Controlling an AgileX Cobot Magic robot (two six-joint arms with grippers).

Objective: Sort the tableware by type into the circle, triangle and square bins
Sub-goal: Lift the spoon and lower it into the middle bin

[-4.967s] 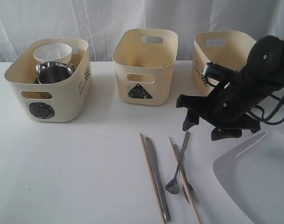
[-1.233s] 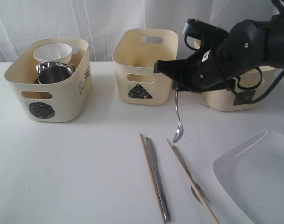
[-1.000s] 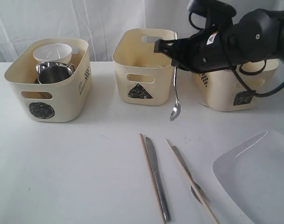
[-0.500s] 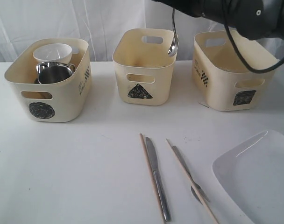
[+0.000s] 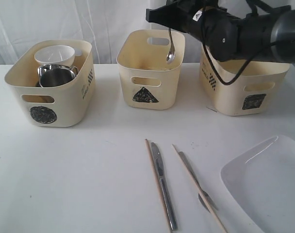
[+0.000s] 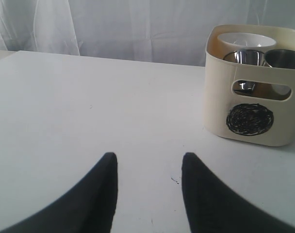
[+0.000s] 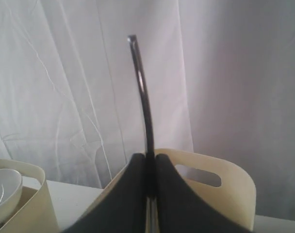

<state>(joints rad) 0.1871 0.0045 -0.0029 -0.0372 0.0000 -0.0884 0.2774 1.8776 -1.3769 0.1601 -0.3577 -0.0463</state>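
My right gripper (image 5: 169,25) is shut on the steel spoon (image 5: 170,52), which hangs bowl-down over the right side of the triangle bin (image 5: 151,73). The right wrist view has the fingers (image 7: 138,184) pinching the spoon (image 7: 143,97) in front of that bin (image 7: 220,191). The circle bin (image 5: 50,92) holds a white bowl (image 5: 54,54) and a steel mug (image 5: 56,76). The square bin (image 5: 242,85) stands at the right. On the table lie a knife (image 5: 163,184), a chopstick (image 5: 155,174), a fork (image 5: 192,180) and the white plate (image 5: 269,187). My left gripper (image 6: 148,159) stands open over bare table, left of the circle bin (image 6: 252,97).
White curtains hang behind the table. The right arm (image 5: 244,31) reaches across above the square bin. A second chopstick (image 5: 208,206) lies crossing the fork near the front edge.
My right gripper has lifted the spoon off the table, carried it up and left, and now holds it a little lower, over the triangle bin. The left gripper has not moved.
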